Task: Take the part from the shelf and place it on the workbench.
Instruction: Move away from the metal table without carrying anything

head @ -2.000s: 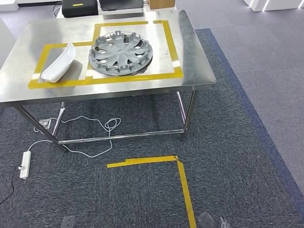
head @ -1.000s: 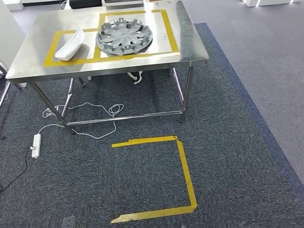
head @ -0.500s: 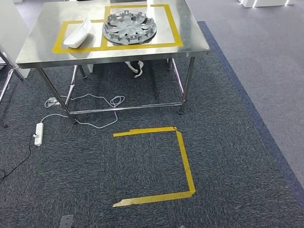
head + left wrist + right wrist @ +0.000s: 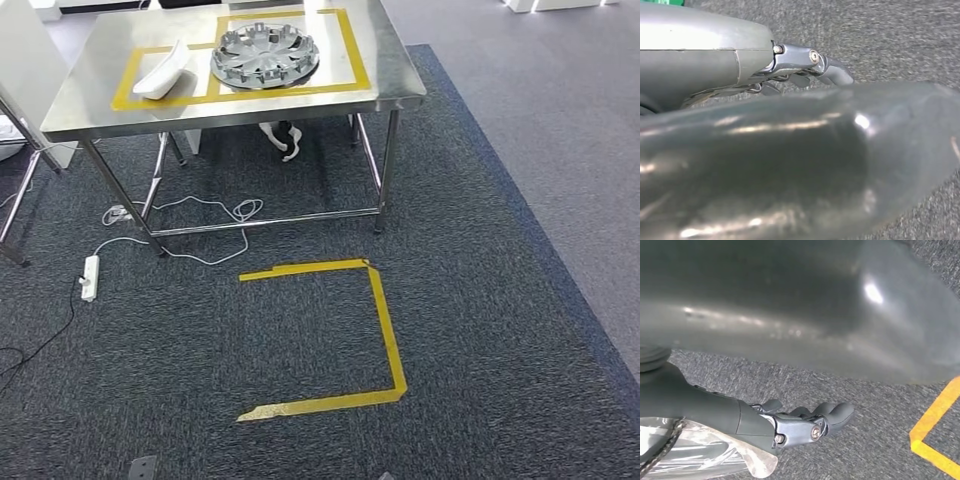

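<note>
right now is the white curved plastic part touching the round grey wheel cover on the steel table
Apart. The head view shows the white curved plastic part in the left taped box and the round grey wheel cover in the right one, with yellow tape and bare steel table between them.

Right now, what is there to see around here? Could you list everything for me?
table: one, steel, ahead on the carpet
hubcap: one, silver-grey, on the table inside a yellow tape outline
white part: one, white, on the table beside the hubcap
floor tape: one outline, yellow, on the carpet before the table
power strip: one, white, on the carpet by a table leg
cable: one, white, under the table
left hand: grey, over the carpet
right hand: grey, over the carpet
</note>
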